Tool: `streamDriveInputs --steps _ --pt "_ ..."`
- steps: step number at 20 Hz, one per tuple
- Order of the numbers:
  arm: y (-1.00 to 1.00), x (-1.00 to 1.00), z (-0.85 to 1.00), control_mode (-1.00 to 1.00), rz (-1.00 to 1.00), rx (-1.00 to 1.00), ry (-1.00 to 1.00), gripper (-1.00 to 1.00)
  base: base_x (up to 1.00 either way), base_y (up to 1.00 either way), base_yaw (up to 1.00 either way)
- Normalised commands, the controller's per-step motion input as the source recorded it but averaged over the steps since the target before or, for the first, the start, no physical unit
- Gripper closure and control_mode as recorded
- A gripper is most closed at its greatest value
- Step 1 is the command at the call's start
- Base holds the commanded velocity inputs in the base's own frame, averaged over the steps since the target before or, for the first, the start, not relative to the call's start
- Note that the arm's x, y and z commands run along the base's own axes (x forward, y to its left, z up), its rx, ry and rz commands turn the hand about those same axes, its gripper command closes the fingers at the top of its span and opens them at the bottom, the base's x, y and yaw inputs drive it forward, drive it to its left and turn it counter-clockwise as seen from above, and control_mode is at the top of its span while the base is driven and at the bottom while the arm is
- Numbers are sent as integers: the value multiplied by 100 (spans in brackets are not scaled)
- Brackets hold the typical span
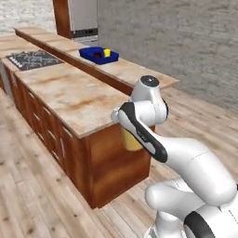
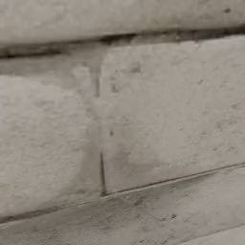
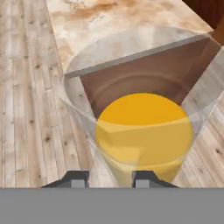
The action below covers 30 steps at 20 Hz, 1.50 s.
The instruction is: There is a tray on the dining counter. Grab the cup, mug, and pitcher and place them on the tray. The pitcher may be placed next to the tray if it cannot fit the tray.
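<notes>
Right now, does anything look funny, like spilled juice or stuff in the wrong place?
No spill shows. The pitcher isn't standing on anything: the gripper holds it up beside the near end of the dining counter, orange liquid inside. The cup sits on the tray far down the counter.

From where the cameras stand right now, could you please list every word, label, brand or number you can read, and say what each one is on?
None: no readable text shows in any view.
The cup on the tray is too small and blurred to show any lettering.
The pitcher in the pincer is plain clear glass, unlabelled.
The dining counter bears only marble veining.
</notes>
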Motion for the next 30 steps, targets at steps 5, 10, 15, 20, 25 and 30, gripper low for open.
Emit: streamDriveInputs --steps 5,10,15,20,25,30 --pt "0 0 0 100 0 0 0 100 15 -54 -79" --pt "0 0 0 100 0 0 0 100 59 -75 -60" --pt "0 0 0 100 0 0 0 100 100 -70 -44" --pt "0 0 0 100 0 0 0 100 100 -36 -38" --pt "0 0 0 100 0 0 0 100 100 -4 -31" --pt "0 0 0 100 0 0 0 100 100 24 13"
